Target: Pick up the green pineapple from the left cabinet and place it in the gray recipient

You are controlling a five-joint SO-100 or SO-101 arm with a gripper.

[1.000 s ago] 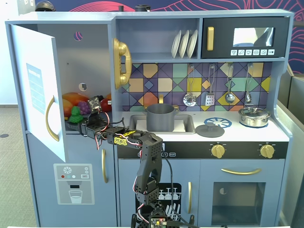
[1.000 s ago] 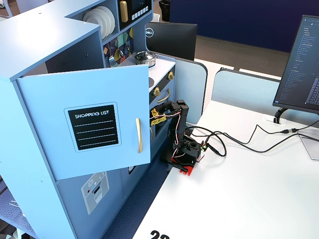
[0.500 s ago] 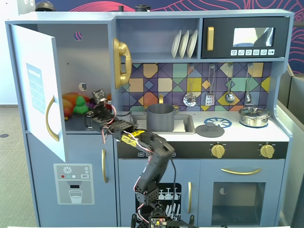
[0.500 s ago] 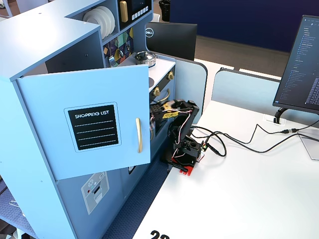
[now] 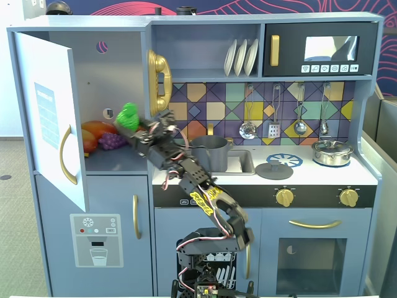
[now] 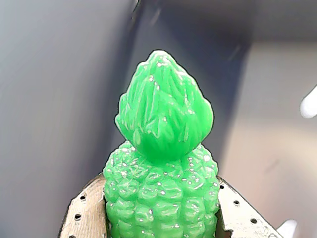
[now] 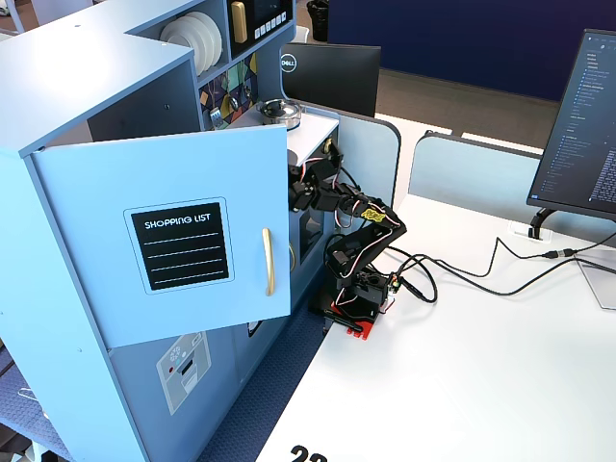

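The green pineapple (image 5: 127,116) is held by my gripper (image 5: 132,128) at the open front of the left cabinet (image 5: 108,74), above the shelf. The cabinet's white door (image 5: 46,112) stands swung open. In the wrist view the pineapple (image 6: 161,163) stands crown up between my two fingers (image 6: 86,215), and the gripper (image 6: 161,218) is shut on its bumpy body. The gray recipient (image 5: 211,152) is a dark pot in the sink, to the right of the arm. In a fixed view from the side, the open door (image 7: 192,241) hides the gripper and the pineapple.
Purple grapes (image 5: 112,141) and orange fruits (image 5: 96,131) lie on the cabinet shelf. A flat gray lid (image 5: 274,169) and a shiny lidded pot (image 5: 332,153) sit on the counter to the right. A gold phone (image 5: 159,81) hangs on the cabinet's right wall.
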